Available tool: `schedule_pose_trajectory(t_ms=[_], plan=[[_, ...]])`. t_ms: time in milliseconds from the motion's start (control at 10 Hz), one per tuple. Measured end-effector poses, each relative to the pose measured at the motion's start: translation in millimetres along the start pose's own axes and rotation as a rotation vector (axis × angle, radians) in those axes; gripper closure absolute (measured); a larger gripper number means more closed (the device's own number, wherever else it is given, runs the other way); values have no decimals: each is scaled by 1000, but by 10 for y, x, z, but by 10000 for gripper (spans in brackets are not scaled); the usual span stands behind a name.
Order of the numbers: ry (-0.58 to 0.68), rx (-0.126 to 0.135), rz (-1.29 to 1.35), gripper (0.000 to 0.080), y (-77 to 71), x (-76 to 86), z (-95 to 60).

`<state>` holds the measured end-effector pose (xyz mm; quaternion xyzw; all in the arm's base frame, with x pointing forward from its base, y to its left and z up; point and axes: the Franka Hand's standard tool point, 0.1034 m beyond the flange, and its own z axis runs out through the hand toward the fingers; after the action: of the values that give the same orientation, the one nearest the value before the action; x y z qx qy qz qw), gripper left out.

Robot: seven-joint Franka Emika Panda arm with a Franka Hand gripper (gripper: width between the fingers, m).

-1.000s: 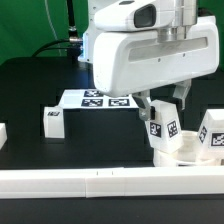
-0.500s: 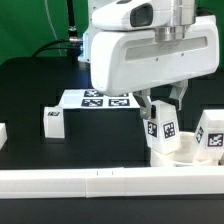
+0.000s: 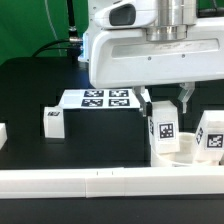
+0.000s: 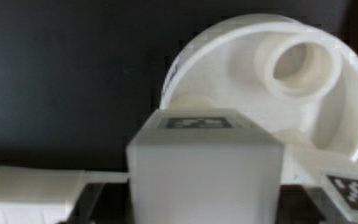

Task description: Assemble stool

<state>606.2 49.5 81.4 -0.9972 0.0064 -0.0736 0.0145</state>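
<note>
The white round seat disc lies at the exterior view's right, just behind the front rail. My gripper is shut on a white tagged leg, which stands upright with its lower end in the seat. A second leg stands in the seat further right. A third leg lies loose on the black table at the left. In the wrist view the held leg fills the middle between my gripper's dark fingers. Behind it are the seat disc and an open socket.
The marker board lies flat behind the loose leg. A long white rail runs along the front edge. A small white piece sits at the far left. My arm's white body hides the back right of the table.
My wrist has turned. The held leg has turned about its own length on the seat. The second leg has shifted slightly left; the loose leg has not moved.
</note>
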Motion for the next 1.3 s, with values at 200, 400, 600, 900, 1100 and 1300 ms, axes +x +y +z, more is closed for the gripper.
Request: schedule_pose_trajectory(t_ms=[200,400,600,900,1100,1300], plan=[[20,12,252,463,-46,14,7],[37,30,453,463,-42,36,9],[51,35,573,463,-46,42,8],[48,47,769,463,-42,45,5],[44,55,894,463,-42,45,4],[35,69,1105,463,-74,39,7]])
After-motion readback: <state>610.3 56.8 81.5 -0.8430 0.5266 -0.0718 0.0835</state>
